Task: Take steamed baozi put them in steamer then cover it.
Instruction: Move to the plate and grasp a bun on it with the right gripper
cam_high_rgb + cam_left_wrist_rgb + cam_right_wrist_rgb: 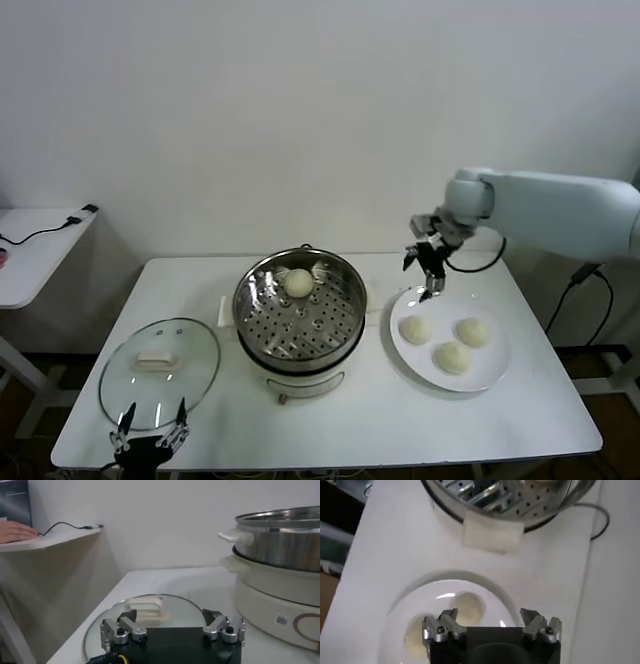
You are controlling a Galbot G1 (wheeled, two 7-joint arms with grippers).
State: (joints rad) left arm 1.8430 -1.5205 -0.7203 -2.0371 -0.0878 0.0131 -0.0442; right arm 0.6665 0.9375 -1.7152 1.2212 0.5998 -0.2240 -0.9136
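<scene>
The steel steamer (300, 318) stands mid-table on its white base and holds one baozi (299, 282) at the back of its perforated tray. Three baozi (415, 328) (473, 332) (452, 357) lie on a white plate (490, 375) to its right. My right gripper (428, 277) is open and empty, above the plate's far edge; its wrist view shows the plate (395, 625), two baozi (468, 606) and the steamer (505, 502). The glass lid (160, 372) lies flat left of the steamer. My left gripper (150, 428) is open and empty at the lid's near edge (172, 625).
A white side table (35, 250) with a black cable stands at the far left. A cable hangs in a loop from my right arm's wrist. The steamer's white base and handle (280, 597) rise close beside the left gripper.
</scene>
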